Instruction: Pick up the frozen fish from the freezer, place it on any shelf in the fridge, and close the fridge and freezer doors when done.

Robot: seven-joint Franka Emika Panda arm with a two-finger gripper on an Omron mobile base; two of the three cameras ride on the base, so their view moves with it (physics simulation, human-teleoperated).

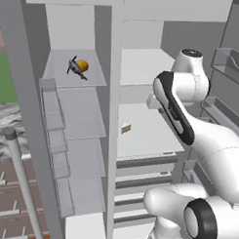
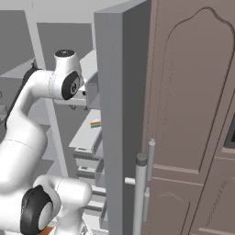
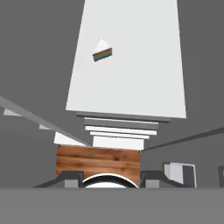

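The claw's (image 3: 109,178) grip I cannot tell; the fish (image 1: 77,67) lies well apart from it, so swing across first.

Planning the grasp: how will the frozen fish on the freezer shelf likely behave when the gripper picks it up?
The frozen fish looks thin and irregular, so probably stiff yet awkward to pinch. It touches a round yellow item, which may roll if nudged. The shelf looks smooth, so the fish might slide.

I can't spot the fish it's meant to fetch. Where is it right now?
The frozen fish lies on the top shelf of the left-hand freezer column in the left base view, touching an orange-yellow item, far from the rainbow cake slice.
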